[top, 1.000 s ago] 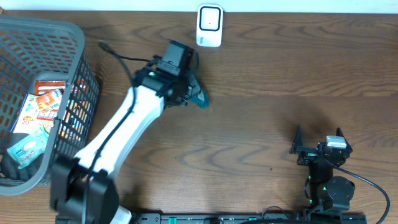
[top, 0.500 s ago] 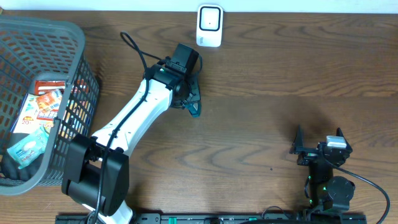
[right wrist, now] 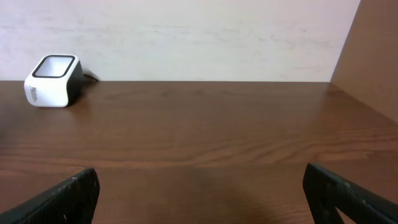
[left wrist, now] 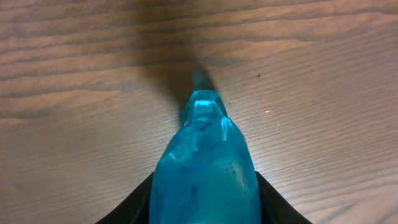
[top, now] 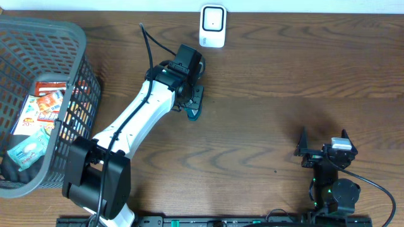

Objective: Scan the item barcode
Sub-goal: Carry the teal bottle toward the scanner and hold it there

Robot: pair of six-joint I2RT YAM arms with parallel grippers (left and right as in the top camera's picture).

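Observation:
My left gripper [top: 193, 102] is shut on a translucent blue item [top: 194, 113], a little in front of the white barcode scanner [top: 213, 26] at the table's back edge. In the left wrist view the blue item [left wrist: 205, 163] fills the space between the two black fingers [left wrist: 134, 208] and its narrow end points down at the wood. No barcode shows on it. My right gripper [top: 324, 140] rests at the front right, open and holding nothing. In its own view the right gripper [right wrist: 199, 193] faces the scanner [right wrist: 53, 81] far to the left.
A grey mesh basket [top: 71, 39] stands at the left edge with several snack packets [top: 41, 106] inside. The left arm's white link runs diagonally from the front left. A black cable loops above its wrist.
The left wrist has turned, and the blue item has swung from pointing right to pointing toward the table's front, moving slightly left. The right arm has not moved.

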